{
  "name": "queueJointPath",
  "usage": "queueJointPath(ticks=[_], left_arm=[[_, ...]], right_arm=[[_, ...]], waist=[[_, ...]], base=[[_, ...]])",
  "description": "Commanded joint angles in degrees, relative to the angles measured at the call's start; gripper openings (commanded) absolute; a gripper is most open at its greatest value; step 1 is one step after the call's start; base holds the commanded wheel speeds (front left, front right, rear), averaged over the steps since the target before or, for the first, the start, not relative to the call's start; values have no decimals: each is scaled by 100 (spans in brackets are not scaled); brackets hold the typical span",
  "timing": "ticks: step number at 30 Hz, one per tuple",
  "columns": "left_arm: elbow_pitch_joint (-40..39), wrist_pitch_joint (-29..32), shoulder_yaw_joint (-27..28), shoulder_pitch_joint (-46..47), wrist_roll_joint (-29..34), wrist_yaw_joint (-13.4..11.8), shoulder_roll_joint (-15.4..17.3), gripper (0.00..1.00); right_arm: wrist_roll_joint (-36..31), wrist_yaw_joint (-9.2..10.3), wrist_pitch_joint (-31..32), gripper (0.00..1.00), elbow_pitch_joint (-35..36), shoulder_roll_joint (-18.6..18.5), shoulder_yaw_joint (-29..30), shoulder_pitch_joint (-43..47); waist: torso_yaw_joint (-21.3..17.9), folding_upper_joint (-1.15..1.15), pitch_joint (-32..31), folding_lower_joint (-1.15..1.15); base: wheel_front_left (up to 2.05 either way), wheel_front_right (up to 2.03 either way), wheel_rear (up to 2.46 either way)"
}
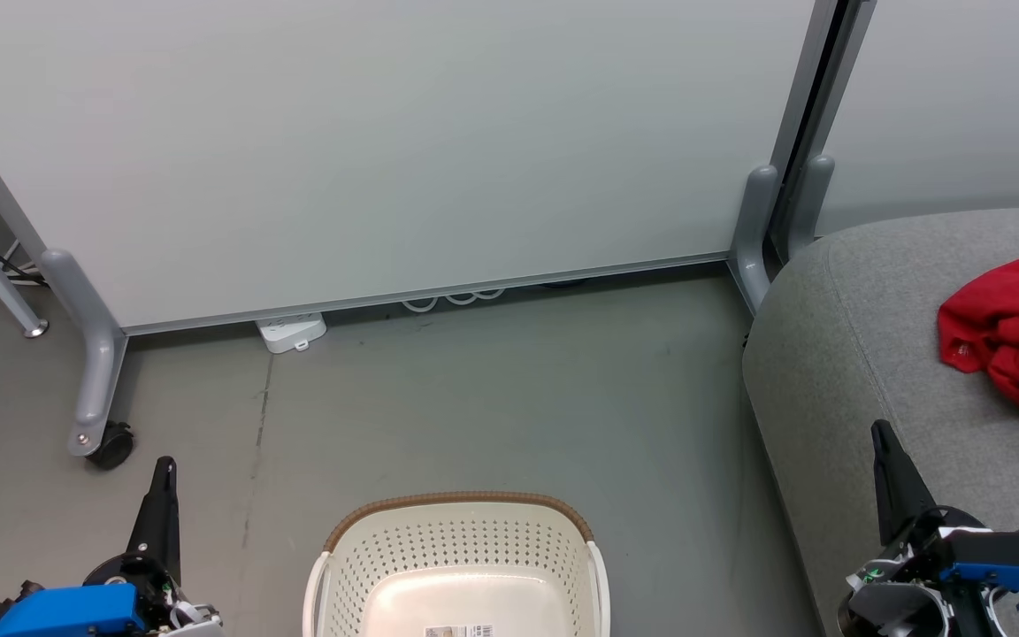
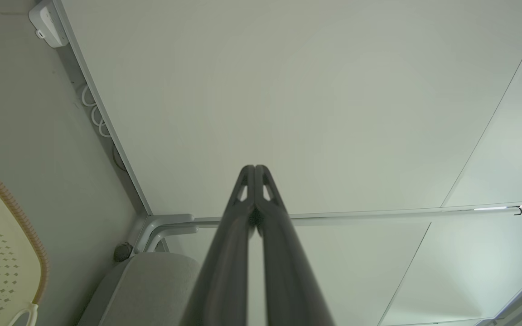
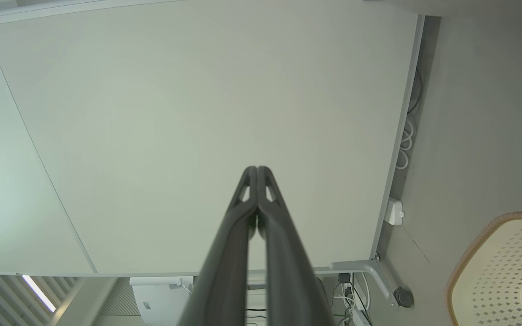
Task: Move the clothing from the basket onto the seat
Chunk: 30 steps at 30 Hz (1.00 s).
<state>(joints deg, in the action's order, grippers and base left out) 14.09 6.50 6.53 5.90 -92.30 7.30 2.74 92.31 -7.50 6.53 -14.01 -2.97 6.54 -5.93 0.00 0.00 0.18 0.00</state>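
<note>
Head view: red, white-trimmed clothing [image 1: 1009,336] heaped on grey seat [image 1: 854,372] at 3 o'clock, cut by frame edge. Basket [image 1: 461,553] on floor [image 1: 492,398] at 6 o'clock, well apart from clothing, pale bottom and small label showing. Left fingers [image 1: 158,513] at 7 o'clock, right fingers [image 1: 897,487] at 5 o'clock over seat's near edge, both pointing toward white partition [image 1: 386,159]. Wrist views: each pair clenched tip to tip, grasping nothing.
</note>
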Motion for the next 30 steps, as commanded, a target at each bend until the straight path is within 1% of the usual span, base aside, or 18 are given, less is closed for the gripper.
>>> queueJointPath(ticks=[1, 30], left_arm=[[-17, 30, 17, 63, -17, 34, 25, 0], [-17, 29, 15, 62, -19, 35, 25, 0]], right_arm=[[18, 2, 10, 0, -3, 17, 8, -59], [19, 2, 9, 0, -3, 18, 7, -58]], waist=[[0, 0, 0, 0], [0, 0, 0, 0]], base=[[0, 0, 0], [0, 0, 0]])
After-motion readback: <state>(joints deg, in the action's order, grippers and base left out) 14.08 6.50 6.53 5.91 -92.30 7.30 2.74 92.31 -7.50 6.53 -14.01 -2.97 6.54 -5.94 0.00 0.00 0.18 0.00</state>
